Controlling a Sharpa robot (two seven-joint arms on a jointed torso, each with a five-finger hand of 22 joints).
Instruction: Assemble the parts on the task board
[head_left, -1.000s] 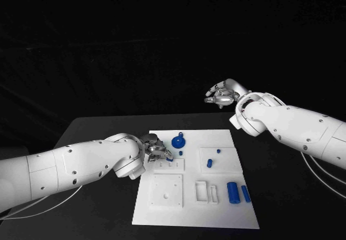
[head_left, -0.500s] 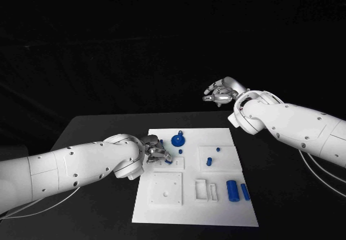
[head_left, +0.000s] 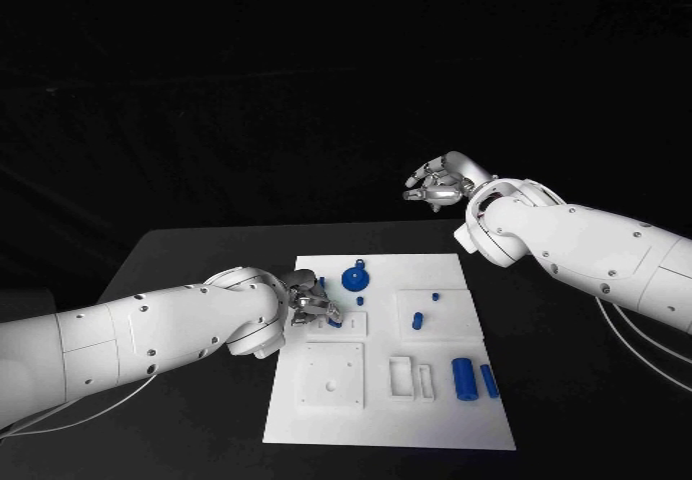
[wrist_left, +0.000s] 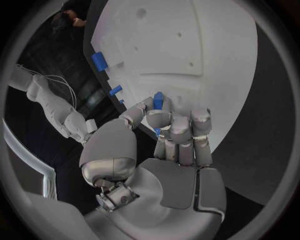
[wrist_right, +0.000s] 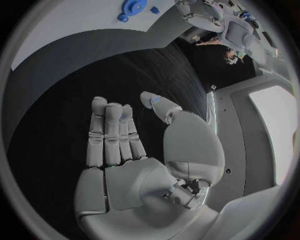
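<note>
Head view: since the earlier frame the right robot hand (head_left: 440, 184) has stayed at about the same height, fingers apart and empty, while the left robot hand (head_left: 310, 303) still pinches a small blue peg (wrist_left: 157, 100) over the white task board (head_left: 447, 420) on the black surface (head_left: 188, 270).

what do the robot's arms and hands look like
Both arms are glossy white, rounded shells dotted with small dark screw holes, with thin pale cables hanging beneath them. The left hand and right hand are silver-grey metal with segmented fingers, smooth padded palm plates and a bulbous thumb base.
</note>
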